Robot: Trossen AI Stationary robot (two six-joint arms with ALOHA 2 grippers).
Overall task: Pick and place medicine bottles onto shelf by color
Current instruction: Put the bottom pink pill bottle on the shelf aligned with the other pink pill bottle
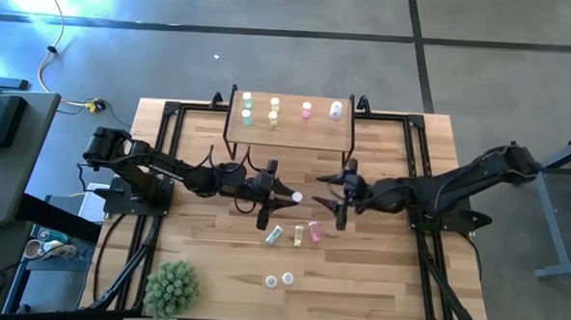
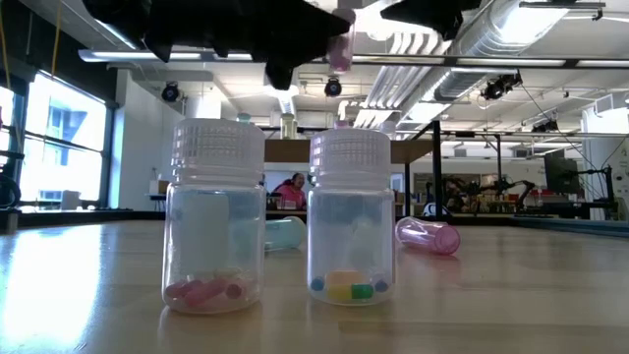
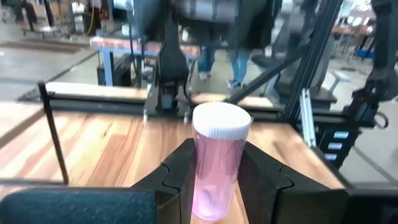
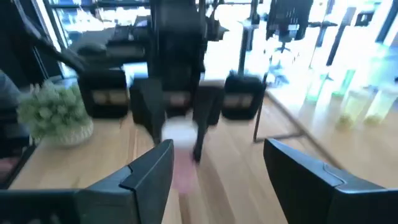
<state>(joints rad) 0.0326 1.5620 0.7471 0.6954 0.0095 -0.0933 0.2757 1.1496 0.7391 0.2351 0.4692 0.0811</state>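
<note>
Pink bottle (image 3: 216, 163): held upright, white cap up, clamped between the left pincer's (image 1: 286, 195) fingers, in front of the shelf (image 1: 289, 131) near the table's (image 1: 386, 280) middle.
Key relation: the shelf lies straight ahead of the held bottle; its pink bottle (image 1: 307, 110) stands toward the right of the row. The left arm carries the load, so it is nearer.
Right pincer (image 1: 342, 203): fingers spread wide, empty, just beside the left one, facing it.
Loose bottles: green (image 1: 274, 236), yellow (image 1: 299, 236) and pink (image 1: 313, 231) lie on their sides, nearer than the shelf.
Views: the left wrist view shows the grip clearly; the high view alone shows the shelf's colour order.
Low view: two clear jars (image 2: 214, 216) close up.
</note>
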